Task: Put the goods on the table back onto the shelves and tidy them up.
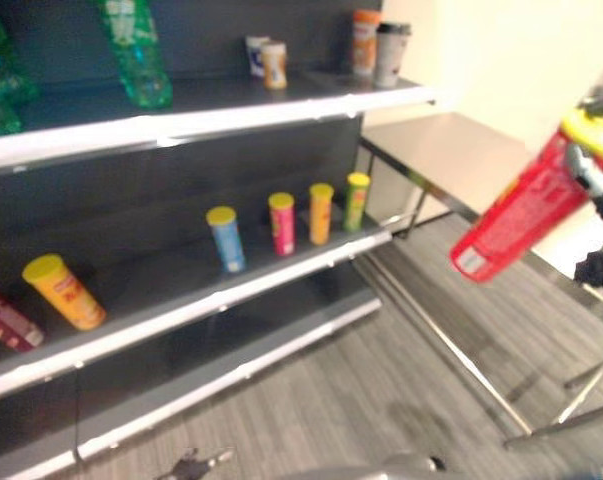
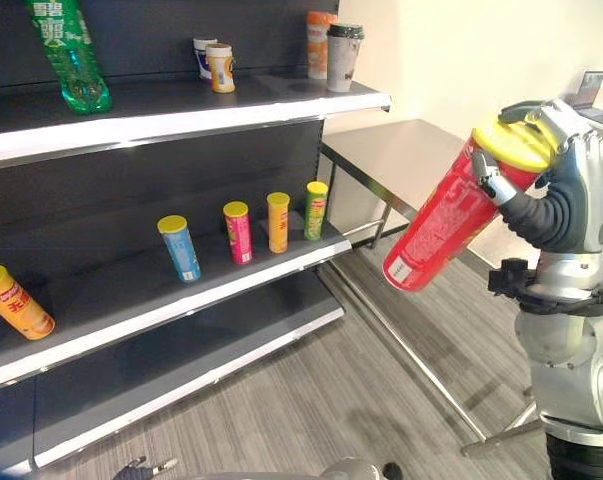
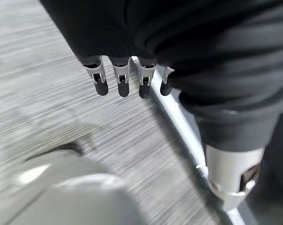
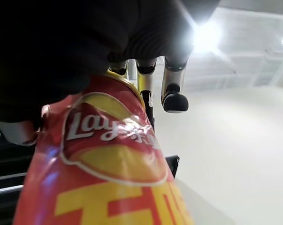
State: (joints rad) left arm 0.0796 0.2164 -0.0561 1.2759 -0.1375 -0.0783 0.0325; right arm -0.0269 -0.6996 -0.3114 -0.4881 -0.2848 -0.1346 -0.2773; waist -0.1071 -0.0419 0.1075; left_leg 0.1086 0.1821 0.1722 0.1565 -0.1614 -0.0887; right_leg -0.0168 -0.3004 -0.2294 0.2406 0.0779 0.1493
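A dark shelving unit (image 2: 181, 120) with pale front edges fills the left of the scene; beside its far end stands a steel-framed table (image 2: 401, 150) with a bare grey top. The right hand (image 2: 541, 150) holds a large red chip canister (image 2: 446, 215) with a yellow lid aloft, tilted with its lid uppermost and its base pointing down toward the shelves, well apart from both table and shelving; the fingers (image 4: 172, 91) curl over the lid end, gripping it. On the top shelf a green bottle (image 2: 71, 55) leans near the left, with two small cups (image 2: 213, 63) and two taller cups (image 2: 331, 45) further right. On the middle shelf an orange canister (image 2: 16, 300) stands upright at the left, and four slim canisters stand upright in a row: blue (image 2: 179, 248), pink (image 2: 239, 232), orange (image 2: 278, 222) and green (image 2: 315, 210). The left hand (image 3: 122, 77) hangs low above the grey floor (image 2: 311, 400), fingers straight and holding nothing.
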